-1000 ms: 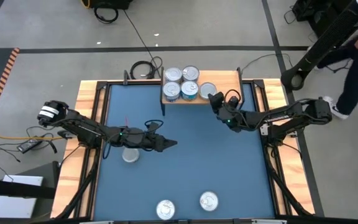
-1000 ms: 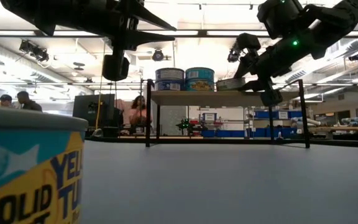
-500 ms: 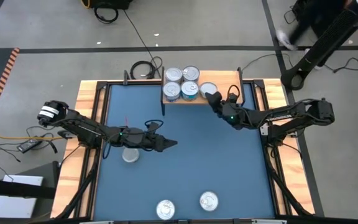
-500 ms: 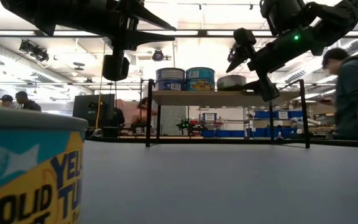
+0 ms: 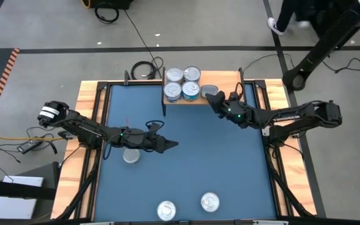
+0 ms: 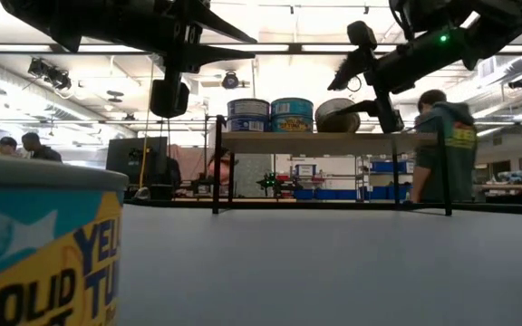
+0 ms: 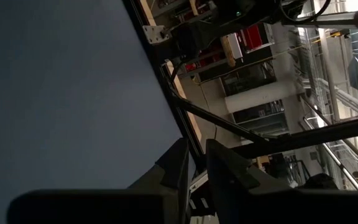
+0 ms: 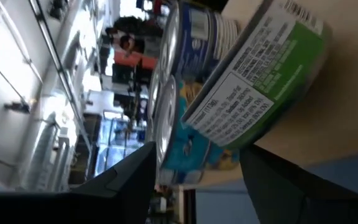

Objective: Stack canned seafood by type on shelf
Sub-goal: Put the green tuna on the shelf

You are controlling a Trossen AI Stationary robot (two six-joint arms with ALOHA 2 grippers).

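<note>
A green-labelled can (image 8: 272,81) is seen tilted on the shelf (image 5: 233,81) in the right wrist, low and high views, framed by the spread, empty fingers of the right gripper (image 5: 214,100) at upper centre-right; from above it is partly hidden. The left gripper (image 5: 170,144) hangs mid-left, fingers nearly together, nothing held. Near it one can (image 5: 130,155) is half covered by the arm.

A black cable coil (image 5: 144,69) lies on the floor beyond the table.

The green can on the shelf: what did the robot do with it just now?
The right gripper opened and let go of the green can, which now tilts on the shelf. The blue cans, the cans on the table and the left gripper stayed put.
</note>
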